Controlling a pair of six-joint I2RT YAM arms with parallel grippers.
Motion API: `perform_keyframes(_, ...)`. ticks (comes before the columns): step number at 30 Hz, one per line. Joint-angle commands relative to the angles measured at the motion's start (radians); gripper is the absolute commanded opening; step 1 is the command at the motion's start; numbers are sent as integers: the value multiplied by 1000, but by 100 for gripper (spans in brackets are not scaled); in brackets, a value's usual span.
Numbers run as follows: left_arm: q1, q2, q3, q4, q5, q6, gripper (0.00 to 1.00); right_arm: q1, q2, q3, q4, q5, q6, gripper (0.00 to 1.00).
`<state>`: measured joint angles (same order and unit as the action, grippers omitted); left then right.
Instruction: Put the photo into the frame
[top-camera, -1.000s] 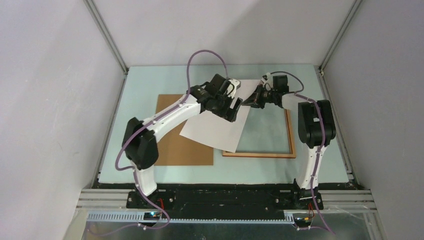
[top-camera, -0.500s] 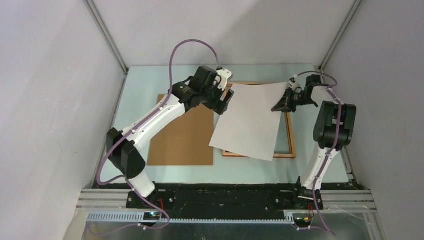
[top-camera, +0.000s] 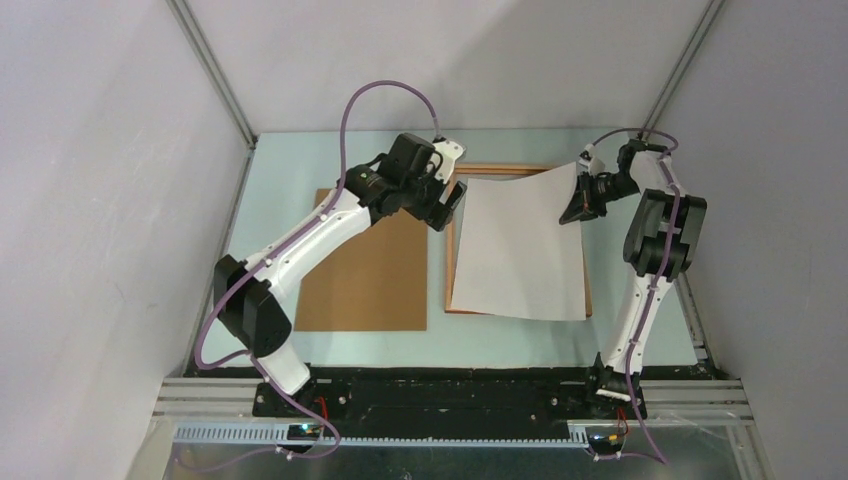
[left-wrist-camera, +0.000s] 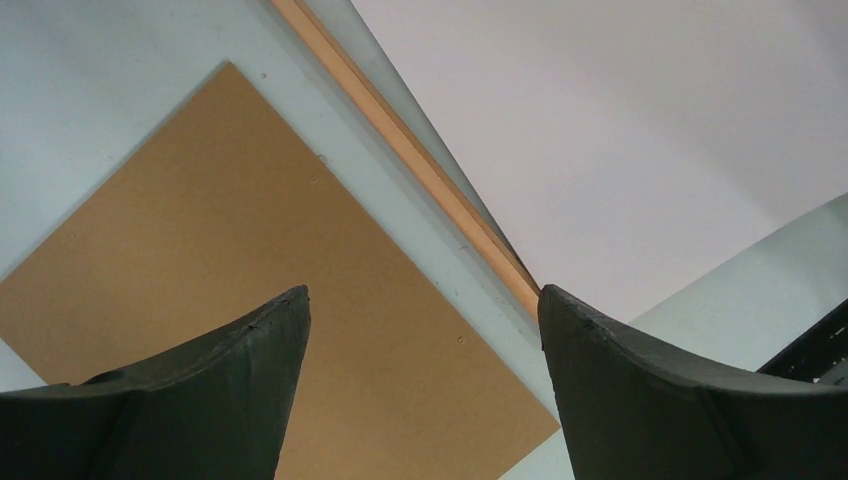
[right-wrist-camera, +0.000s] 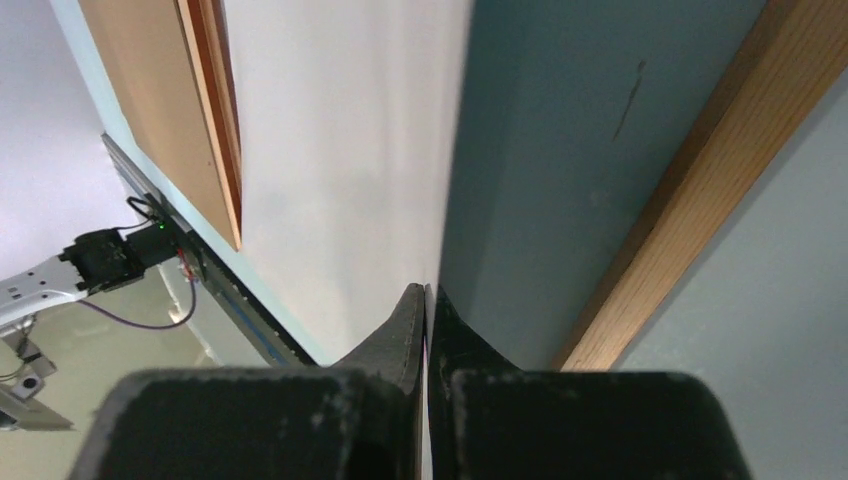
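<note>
The photo (top-camera: 518, 248) lies white back up over the frame (top-camera: 449, 262), covering most of it, with its far right corner lifted. My right gripper (top-camera: 580, 205) is shut on that corner; in the right wrist view its jaws (right-wrist-camera: 427, 292) pinch the sheet's edge, with the white photo (right-wrist-camera: 340, 150) on the left and the frame's moulding (right-wrist-camera: 680, 220) on the right. My left gripper (top-camera: 446, 204) hangs open by the frame's far left corner, holding nothing. In its own view the left gripper (left-wrist-camera: 422, 292) is above the board, with the frame (left-wrist-camera: 400, 140) and the photo (left-wrist-camera: 600, 130) beyond.
A flat brown backing board (top-camera: 365, 270) lies on the pale table (top-camera: 290, 170) just left of the frame, and shows in the left wrist view as the backing board (left-wrist-camera: 230, 230). White enclosure walls and metal rails close in on both sides and at the back.
The right gripper has pulled the photo to the right and turned it square over the frame. The left gripper drew back left off the sheet, then stayed put.
</note>
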<state>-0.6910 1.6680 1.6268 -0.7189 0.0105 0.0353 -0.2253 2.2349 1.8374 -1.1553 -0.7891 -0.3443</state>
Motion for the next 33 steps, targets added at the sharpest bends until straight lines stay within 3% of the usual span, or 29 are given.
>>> perform_keyframes(1, 5, -2, -12, 17, -7, 29, 88, 13, 48, 121, -98, 16, -81, 0)
perform_keyframes(23, 5, 16, -15, 18, -7, 44, 88, 81, 181, 348, -42, -1, -17, 0)
perform_keyframes(33, 5, 20, -16, 17, -6, 44, 88, 81, 183, 341, -27, 19, -14, 0)
